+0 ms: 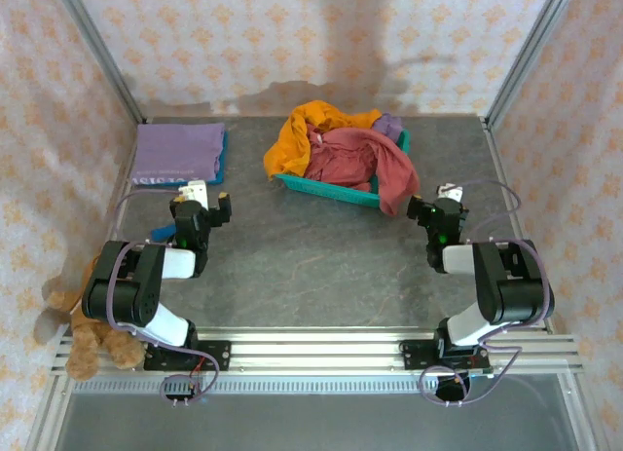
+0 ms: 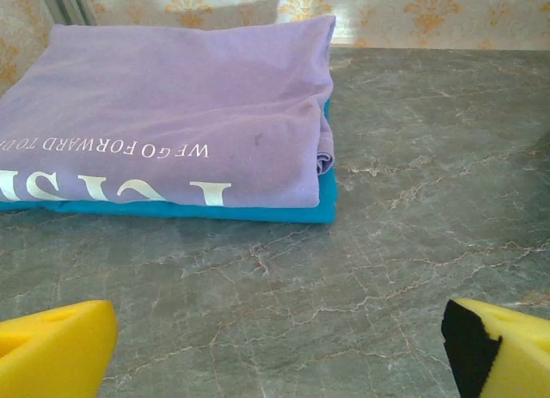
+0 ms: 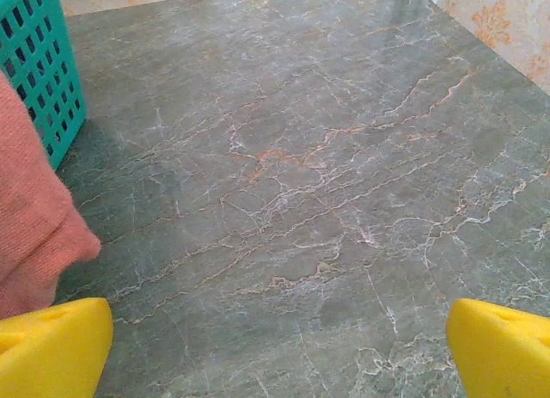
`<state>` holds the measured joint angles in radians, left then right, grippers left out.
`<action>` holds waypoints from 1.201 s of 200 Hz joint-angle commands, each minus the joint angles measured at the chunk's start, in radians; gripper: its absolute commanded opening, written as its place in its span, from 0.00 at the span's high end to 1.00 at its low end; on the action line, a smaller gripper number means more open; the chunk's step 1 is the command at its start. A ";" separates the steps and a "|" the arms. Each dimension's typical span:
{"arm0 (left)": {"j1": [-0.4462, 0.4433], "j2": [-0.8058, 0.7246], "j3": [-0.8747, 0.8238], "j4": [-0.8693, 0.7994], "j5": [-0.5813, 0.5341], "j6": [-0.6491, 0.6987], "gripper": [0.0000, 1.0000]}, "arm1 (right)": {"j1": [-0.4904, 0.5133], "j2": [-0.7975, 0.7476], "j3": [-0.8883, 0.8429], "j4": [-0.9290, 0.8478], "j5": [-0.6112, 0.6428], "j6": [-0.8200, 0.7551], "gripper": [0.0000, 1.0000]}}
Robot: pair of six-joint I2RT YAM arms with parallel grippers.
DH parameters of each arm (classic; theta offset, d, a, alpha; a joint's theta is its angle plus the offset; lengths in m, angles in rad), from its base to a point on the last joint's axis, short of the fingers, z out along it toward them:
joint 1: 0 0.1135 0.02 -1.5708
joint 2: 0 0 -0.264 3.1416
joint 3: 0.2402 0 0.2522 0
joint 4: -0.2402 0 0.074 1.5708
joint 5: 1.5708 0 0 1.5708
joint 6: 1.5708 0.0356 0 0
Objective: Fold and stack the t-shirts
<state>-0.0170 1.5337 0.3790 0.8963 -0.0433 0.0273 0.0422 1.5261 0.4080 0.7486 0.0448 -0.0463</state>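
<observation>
left gripper [image 2: 279, 351] and right gripper [image 3: 279, 346] are hovering jaws apart while the dusty red cloth t-shirt [image 1: 355, 156] is draping over the far teal mesh plastic basket [image 1: 326, 191], its right rim, so tugging is risking dragging the tangled mustard orange cloth t-shirt [image 1: 292, 139] along

table layout, seen from above
folded shirts [image 1: 178, 151] back left on the table [image 1: 311, 266]; basket [image 1: 321, 189] back centre, loose shirts [image 1: 341, 149] heaped in it; teddy bear [image 1: 83, 324] off near-left corner.
</observation>
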 commanded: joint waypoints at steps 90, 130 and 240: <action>0.015 -0.003 0.012 -0.020 -0.028 -0.015 0.00 | -0.008 -0.003 0.012 0.029 0.026 0.001 0.01; 0.015 -0.003 0.014 -0.020 -0.026 -0.017 0.00 | -0.008 -0.003 0.012 0.027 0.026 0.001 0.01; -0.070 -0.239 0.413 -0.850 -0.044 -0.191 0.00 | -0.004 -0.373 0.264 -0.635 0.065 0.025 0.01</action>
<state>-0.0299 1.3293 0.6987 0.3462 -0.0616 -0.0544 0.0422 1.2186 0.6094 0.3450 0.0647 -0.0345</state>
